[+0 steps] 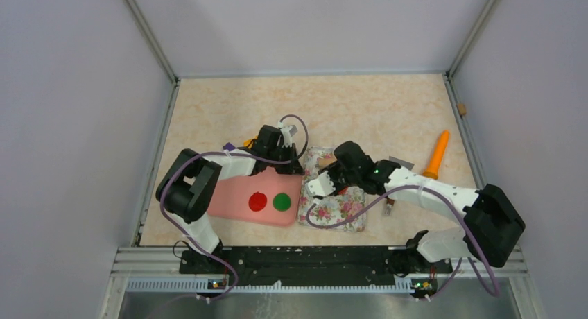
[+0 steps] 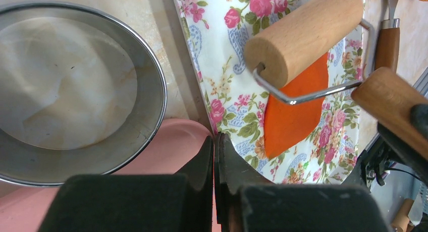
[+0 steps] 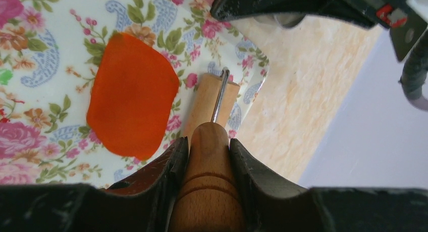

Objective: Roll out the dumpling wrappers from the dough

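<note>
Rolling step: my right tool (image 3: 208,147) grips the roller handle (image 3: 208,191), with the drum (image 2: 303,35) just beside the flattened dough (image 3: 132,93) on the floral tray (image 3: 30,40). My left tool (image 2: 214,156) is clenched, empty. Next I'd bring the drum onto the dough and roll evenly.

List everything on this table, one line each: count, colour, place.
floral tray: one, flowered white, mid-table
dough: one, orange-red, on the floral tray
roller: one, pale wood, beside the dough
board: one, pink, left of the tray
red disc: one, on the board
green disc: one, beside the red disc
metal ring: one, silver, by the board
stick: one, orange, right of the tray
left fingers: black, shut, above the board's edge
right fingers: black, shut on the roller's handle
</note>
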`<control>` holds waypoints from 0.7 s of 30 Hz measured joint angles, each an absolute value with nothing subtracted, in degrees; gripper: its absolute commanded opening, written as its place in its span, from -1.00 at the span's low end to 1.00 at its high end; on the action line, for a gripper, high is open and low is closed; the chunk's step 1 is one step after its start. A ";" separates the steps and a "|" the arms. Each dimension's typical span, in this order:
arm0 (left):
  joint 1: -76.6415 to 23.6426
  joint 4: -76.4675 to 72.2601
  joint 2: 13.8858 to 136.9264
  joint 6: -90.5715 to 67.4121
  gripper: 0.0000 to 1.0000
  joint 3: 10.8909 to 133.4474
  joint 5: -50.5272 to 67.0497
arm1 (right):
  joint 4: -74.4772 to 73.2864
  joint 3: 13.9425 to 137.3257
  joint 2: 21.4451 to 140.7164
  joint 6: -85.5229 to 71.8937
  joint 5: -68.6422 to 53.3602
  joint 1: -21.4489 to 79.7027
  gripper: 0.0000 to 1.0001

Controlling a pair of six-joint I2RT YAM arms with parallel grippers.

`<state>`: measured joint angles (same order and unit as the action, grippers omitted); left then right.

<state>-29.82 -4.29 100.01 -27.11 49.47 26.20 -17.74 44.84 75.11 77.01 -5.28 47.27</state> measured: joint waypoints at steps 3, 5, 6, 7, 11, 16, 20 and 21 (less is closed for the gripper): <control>-29.82 -4.29 100.01 -27.11 -1.00 49.47 26.17 | -22.02 48.93 76.16 73.82 -2.98 46.96 -1.00; -29.82 -4.29 100.01 -27.11 -1.00 49.47 26.17 | -25.67 52.31 76.31 72.20 -1.37 46.81 -1.00; -29.82 -4.29 100.01 -27.11 -1.00 49.47 26.17 | -26.57 53.36 76.29 71.81 -1.08 46.72 -1.00; -29.82 -4.32 100.01 -27.11 -1.00 49.47 26.17 | -27.88 54.92 76.27 71.35 -0.82 46.70 -1.00; -29.82 -4.38 100.01 -27.11 -1.00 49.47 26.17 | -31.40 60.49 74.76 69.17 -1.83 46.70 -1.00; -29.82 -4.45 100.01 -27.11 -1.00 49.45 26.15 | -34.94 59.44 70.57 68.14 -5.21 46.76 -1.00; -29.82 -4.75 99.88 -27.07 -1.00 49.21 26.13 | -36.49 56.12 69.80 68.16 -8.19 47.13 -1.00; -29.82 -4.86 99.88 -27.09 -1.00 49.12 26.13 | -36.77 55.16 69.84 68.23 -8.75 47.22 -1.00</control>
<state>-29.82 -4.86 99.88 -27.09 49.12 26.13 -36.77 55.16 69.84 68.23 -8.75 47.22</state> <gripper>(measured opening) 0.009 0.338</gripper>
